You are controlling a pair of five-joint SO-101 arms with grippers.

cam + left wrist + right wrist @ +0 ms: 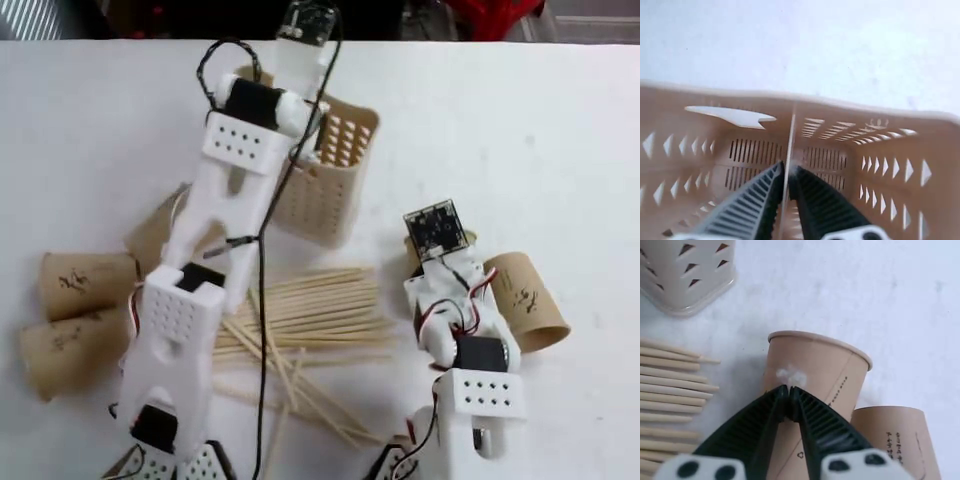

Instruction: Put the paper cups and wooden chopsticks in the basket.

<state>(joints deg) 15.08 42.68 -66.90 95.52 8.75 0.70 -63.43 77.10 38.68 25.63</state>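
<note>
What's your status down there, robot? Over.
Left gripper shut on the thin divider wall, pointing into the basket. Right gripper shut, tips over a lying paper cup. Chopstick pile on the table. No obstacle seen.

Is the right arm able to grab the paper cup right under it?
Probably yes. The right gripper sits right over the paper cup with nothing between them, but its jaws are shut and must open first.

Left gripper [786,169] at frame centre: its ribbed black fingers [755,200] pinch the thin divider wall [791,135] inside the perforated beige basket [685,150]; the white table [790,40] lies beyond the far rim.
</note>
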